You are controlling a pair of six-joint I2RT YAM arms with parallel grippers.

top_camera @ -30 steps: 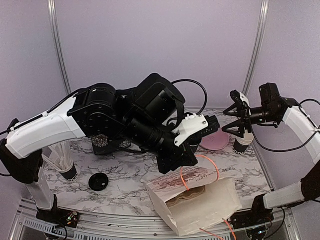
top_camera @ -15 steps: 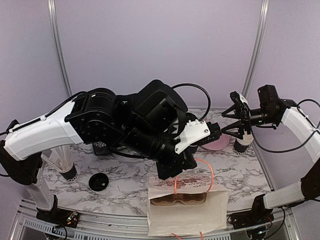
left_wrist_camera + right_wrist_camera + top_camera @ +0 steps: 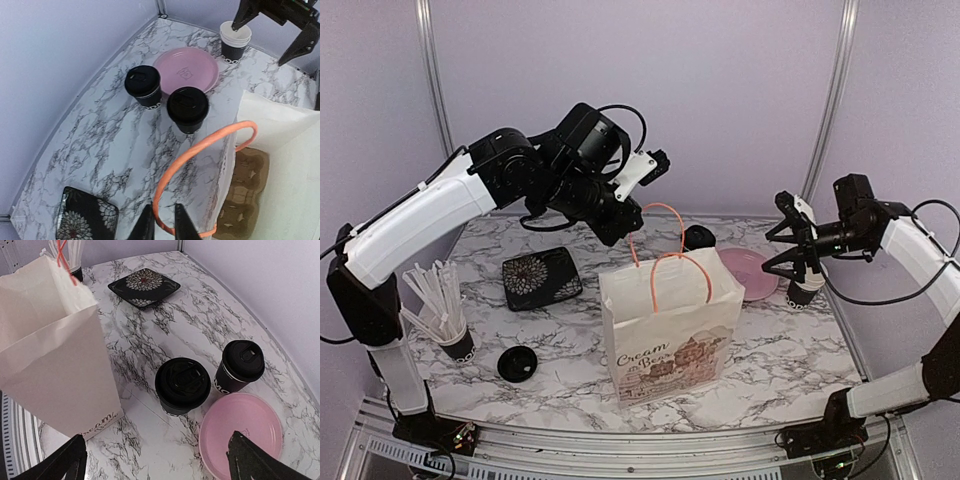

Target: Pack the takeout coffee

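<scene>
- Now the bag (image 3: 670,330) stands up; before, it lay tipped. Left fingers (image 3: 147,227) are opening around its orange handle (image 3: 200,150), so a tug could topple it.
- Two lidded coffee cups (image 3: 187,106) sit behind it on the tabletop (image 3: 570,340).
- Right fingers (image 3: 62,462), wide open and empty, hang by the lidless cup (image 3: 235,40) and could knock it.

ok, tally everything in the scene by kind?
lidded coffee cups: 2
open coffee cup: 1
loose black lid: 1
pink plate: 1
patterned black dish: 1
cup of straws: 1
paper bag: 1
cardboard carrier inside bag: 1
Total: 9
</scene>
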